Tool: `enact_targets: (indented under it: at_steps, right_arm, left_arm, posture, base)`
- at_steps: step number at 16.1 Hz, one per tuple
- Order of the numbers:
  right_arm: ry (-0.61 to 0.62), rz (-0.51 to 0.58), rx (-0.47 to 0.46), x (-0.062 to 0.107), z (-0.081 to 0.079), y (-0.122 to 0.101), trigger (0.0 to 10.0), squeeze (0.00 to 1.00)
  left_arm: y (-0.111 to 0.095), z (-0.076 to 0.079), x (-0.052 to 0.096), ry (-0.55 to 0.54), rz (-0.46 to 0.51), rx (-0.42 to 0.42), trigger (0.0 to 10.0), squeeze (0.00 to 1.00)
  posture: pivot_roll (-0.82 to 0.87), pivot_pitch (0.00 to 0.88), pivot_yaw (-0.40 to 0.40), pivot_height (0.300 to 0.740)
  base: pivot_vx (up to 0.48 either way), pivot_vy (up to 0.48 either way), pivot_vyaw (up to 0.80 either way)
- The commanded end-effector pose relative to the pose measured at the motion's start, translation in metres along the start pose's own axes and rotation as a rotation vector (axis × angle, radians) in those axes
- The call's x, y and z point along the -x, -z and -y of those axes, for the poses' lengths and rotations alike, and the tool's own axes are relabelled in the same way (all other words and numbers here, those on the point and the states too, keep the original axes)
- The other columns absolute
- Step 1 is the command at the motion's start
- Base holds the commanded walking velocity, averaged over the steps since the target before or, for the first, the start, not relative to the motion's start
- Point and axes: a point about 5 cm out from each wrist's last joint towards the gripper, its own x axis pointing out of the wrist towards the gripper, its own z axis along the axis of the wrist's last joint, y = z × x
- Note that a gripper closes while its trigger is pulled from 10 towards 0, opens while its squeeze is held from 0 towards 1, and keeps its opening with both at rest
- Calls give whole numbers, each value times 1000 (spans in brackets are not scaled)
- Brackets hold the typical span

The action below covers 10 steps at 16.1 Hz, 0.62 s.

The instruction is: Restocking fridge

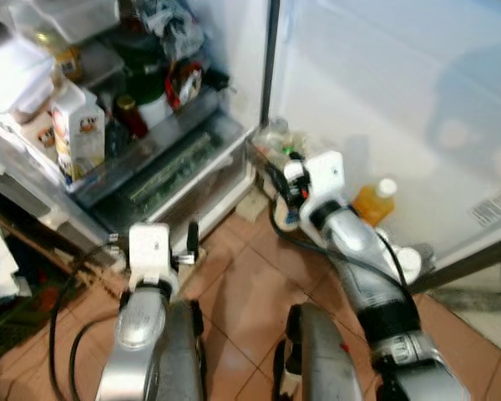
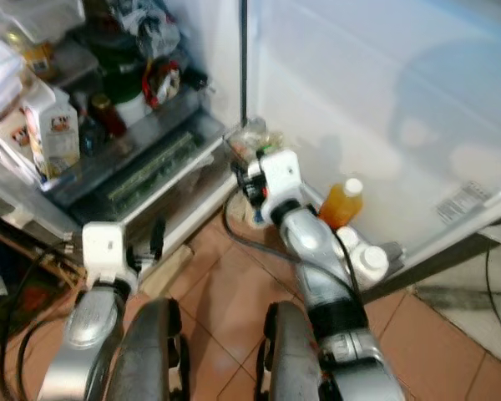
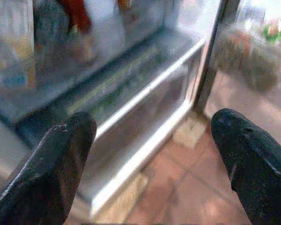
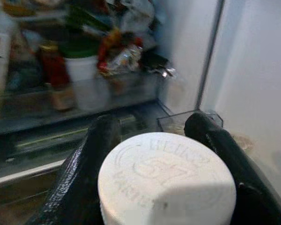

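The fridge (image 1: 234, 50) stands open in front of me, its shelves crowded with food. In the right wrist view my right gripper (image 4: 152, 127) is shut on a bottle with a wide white Heinz cap (image 4: 166, 180); one black finger (image 4: 96, 150) lies on each side of the cap. From the head the right gripper (image 1: 290, 185) is low, beside the clear door bin (image 1: 271, 142) at the fridge's bottom corner. My left gripper (image 3: 152, 124) is open and holds nothing; it hangs before the bottom drawer (image 3: 131, 117), and the head camera places the left gripper (image 1: 189, 246) near the floor.
A milk carton (image 1: 77, 134), a red-lidded jar (image 1: 127, 113) and a white tub (image 1: 154, 107) stand on the lower glass shelf. An orange bottle (image 1: 374, 200) and white-capped containers (image 1: 407, 261) sit in the open door's bottom rack. Black cables (image 1: 67, 317) trail over the tiled floor (image 1: 250, 292).
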Motion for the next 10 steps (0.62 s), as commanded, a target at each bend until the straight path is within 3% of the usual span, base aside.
enact_targets:
  at_steps: [1,4,5,10]
  right_arm:
    - [65,11,22,-2,8,1,10000,0]
    - [181,36,51,-11,24,-3,10000,0]
    - [241,29,103,-13,32,-5,10000,0]
    - [415,68,166,-6,67,-12,10000,0]
  left_arm:
    - [1,-2,10,0,-27,-12,10000,0]
    - [-4,-8,26,-21,-37,-10,10000,0]
    - [-6,-8,31,-18,-41,-10,10000,0]
    - [-9,-7,38,-1,-70,-10,10000,0]
  posture:
    - [155,316,-11,630]
    - [195,354,-2,630]
    - [203,365,3,630]
    - [205,386,17,630]
  base:
    - [0,0,0]
    - [0,0,0]
    - [0,0,0]
    - [0,0,0]
